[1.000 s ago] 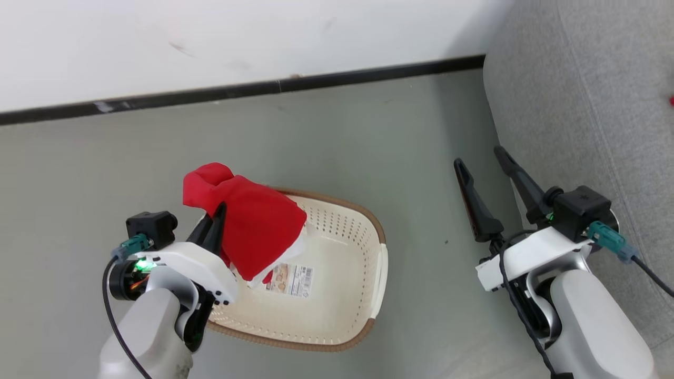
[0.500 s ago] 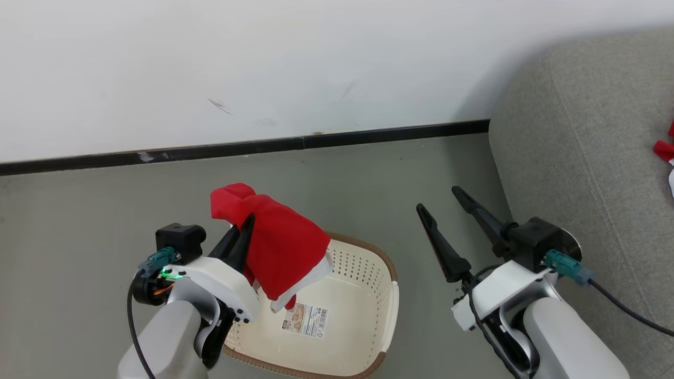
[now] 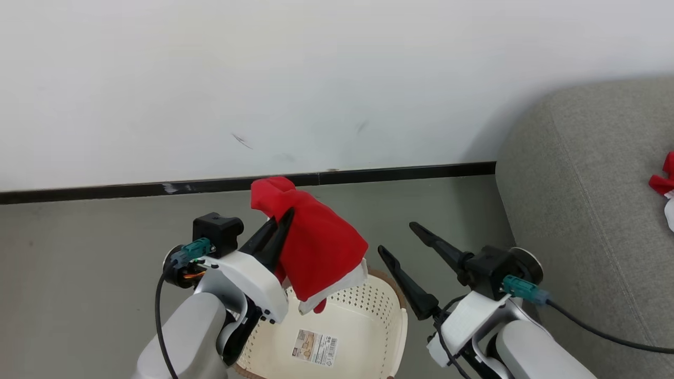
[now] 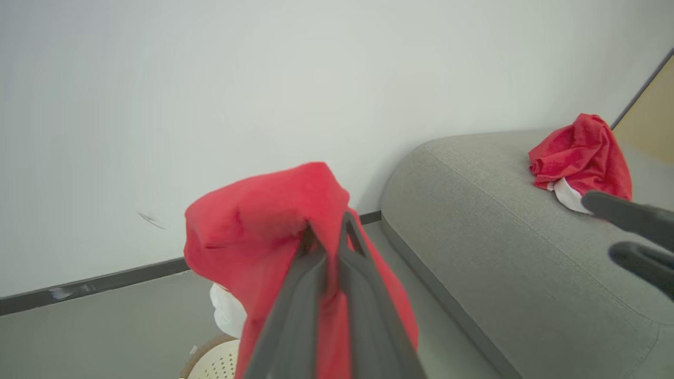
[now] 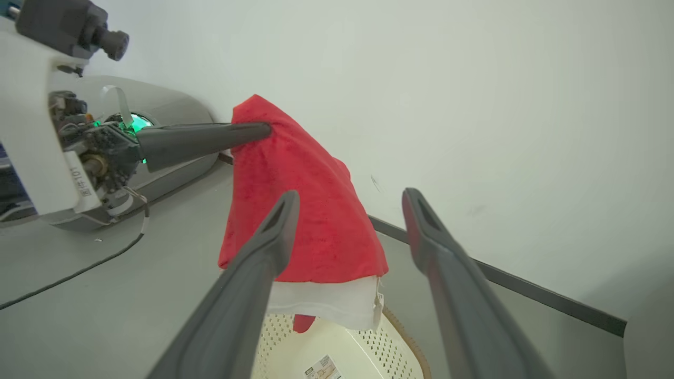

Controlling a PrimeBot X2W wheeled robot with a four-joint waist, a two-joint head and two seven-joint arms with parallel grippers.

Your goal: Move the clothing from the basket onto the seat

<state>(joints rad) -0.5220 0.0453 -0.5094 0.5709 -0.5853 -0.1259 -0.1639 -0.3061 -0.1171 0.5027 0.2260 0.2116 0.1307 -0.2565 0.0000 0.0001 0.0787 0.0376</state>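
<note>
Basket (image 3: 392,316) at the bottom edge of the head view: its cream inside shows a bare floor with a printed label (image 3: 315,347) stuck to it. Above its far rim hangs a red garment (image 3: 321,247) with a white hem band, pinched near its top by the left gripper (image 3: 281,223), whose two fingers are pressed together on the fabric. The white hem dangles over the rim. The right gripper (image 3: 397,238) sits just beside the garment on the robot's right, not touching it, its fingers spread wide with nothing between them. Further right lies the seat (image 3: 579,210), its rounded end facing the basket across a strip of open grey floor (image 3: 79,263). A second red garment (image 3: 662,181) lies crumpled on the seat's top, well apart from the held one. Behind everything runs a white wall (image 3: 316,79) with a dark baseboard (image 3: 395,172). The right gripper stands between the held garment and the seat.
</note>
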